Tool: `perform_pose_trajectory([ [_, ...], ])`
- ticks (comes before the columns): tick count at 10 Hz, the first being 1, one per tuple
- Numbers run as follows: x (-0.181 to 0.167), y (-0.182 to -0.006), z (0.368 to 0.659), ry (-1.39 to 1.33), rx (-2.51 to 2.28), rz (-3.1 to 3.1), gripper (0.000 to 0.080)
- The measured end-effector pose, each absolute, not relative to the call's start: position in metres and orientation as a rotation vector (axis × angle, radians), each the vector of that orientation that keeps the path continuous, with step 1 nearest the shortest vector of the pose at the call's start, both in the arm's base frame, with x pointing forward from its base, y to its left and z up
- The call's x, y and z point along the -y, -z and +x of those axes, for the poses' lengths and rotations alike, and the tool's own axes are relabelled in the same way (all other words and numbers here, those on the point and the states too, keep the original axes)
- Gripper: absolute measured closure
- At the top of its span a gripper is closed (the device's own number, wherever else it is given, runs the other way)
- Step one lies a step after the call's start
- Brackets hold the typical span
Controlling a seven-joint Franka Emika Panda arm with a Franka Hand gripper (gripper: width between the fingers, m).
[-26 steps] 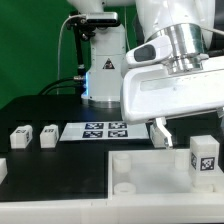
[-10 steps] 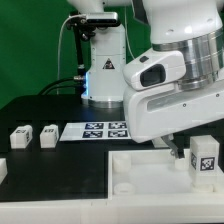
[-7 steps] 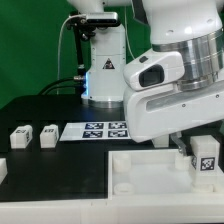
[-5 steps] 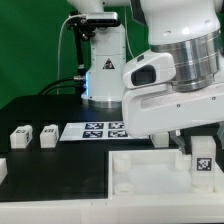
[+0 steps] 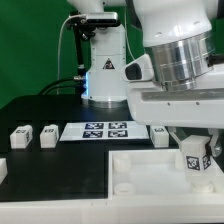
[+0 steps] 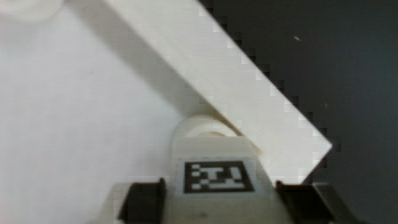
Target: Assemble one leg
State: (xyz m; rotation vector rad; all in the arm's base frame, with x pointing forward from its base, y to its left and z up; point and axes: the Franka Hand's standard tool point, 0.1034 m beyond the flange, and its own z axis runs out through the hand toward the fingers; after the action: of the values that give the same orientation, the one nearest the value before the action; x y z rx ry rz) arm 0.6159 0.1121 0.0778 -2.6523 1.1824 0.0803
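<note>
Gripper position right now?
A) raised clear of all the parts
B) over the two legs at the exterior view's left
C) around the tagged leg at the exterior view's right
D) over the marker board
C: in the wrist view the fingers of the gripper are closed on the leg, and the exterior view shows the gripper down over that leg.

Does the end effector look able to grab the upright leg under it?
Probably yes: the end effector is already closed on the leg, with the leg held between the fingers.
</note>
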Motion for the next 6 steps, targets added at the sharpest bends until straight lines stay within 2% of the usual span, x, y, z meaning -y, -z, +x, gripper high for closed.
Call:
perform_pose_trajectory([
  [3,-0.1098,-0.0789,0.6209,-0.215,-1.705,-2.277,0.0505],
  [5,-0.1112,-0.0782,0.6203,-0.216,-1.703,-2.280,0.0505],
  [6,-0.1111,-0.0781,0.6202,-0.211,-1.672,-2.301,0.0308],
])
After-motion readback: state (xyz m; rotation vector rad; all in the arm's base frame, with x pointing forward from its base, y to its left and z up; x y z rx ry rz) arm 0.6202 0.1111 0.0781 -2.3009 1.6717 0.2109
